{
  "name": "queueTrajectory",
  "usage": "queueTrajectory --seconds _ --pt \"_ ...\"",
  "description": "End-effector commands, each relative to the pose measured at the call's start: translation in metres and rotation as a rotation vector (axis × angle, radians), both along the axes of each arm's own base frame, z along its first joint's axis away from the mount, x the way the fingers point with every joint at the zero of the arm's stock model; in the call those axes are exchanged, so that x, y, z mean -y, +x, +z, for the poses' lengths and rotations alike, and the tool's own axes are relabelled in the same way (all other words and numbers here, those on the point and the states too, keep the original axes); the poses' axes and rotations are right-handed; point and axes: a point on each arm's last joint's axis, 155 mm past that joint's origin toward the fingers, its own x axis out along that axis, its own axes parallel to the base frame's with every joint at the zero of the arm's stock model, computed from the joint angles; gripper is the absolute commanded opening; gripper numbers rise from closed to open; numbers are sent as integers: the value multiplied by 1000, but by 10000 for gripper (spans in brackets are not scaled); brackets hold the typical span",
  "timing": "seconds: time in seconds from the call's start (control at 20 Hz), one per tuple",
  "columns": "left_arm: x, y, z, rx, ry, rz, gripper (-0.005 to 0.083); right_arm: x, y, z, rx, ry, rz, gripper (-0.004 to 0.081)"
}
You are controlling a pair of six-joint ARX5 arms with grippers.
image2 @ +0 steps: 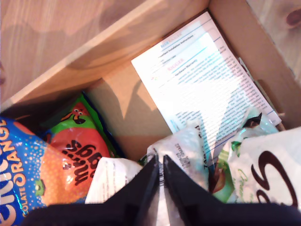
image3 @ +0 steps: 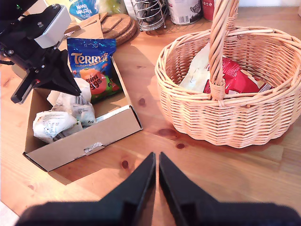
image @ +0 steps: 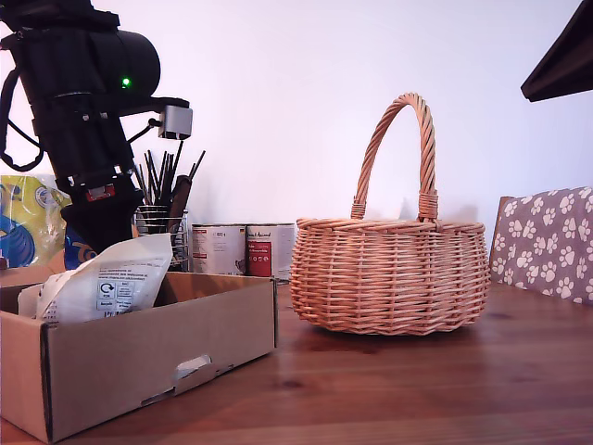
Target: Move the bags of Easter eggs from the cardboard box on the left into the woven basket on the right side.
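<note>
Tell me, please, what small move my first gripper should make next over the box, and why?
Probably lift straight up. My first gripper looks closed on a whitish bag, which already stands above the cardboard box wall. The woven basket is taller, so the bag likely needs more height before crossing.

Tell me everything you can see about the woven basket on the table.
The round light-brown wicker basket stands upright on the wooden table, at the exterior view's right of the shallow brown cardboard box and apart from it. Its walls bulge outward under a braided rim, and a tall arched braided handle rises from the rim, bound with wrapped cane at its base. Inside lie a whitish packet and a red packet. No gripper touches it.
</note>
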Motion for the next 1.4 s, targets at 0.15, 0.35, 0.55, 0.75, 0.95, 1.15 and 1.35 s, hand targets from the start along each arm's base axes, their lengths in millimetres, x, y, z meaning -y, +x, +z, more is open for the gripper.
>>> queueTrajectory --seconds 0.15,0.35,0.55,0.75,0.95,1.15,1.35 --pt "18 22 16 98 -108 15 -9 2 2 -13 -21 -18 -11 -5" --pt "22 19 17 87 -128 5 63 2 4 -20 -46 -26 -11 -5" --pt "25 8 38 62 -189 59 662 1 6 -26 -69 -35 -11 -5" --pt "25 -33 60 8 -185 23 697 1 7 -32 -90 -42 -11 -5" --pt "23 -69 60 -90 -151 13 697 0 8 -38 -114 -51 -10 -5" --pt "23 -98 37 -191 -113 23 697 0 9 -41 -123 -55 -11 -5" --pt "19 -90 4 -130 -87 31 697 0 9 -41 -124 -54 -10 -5"
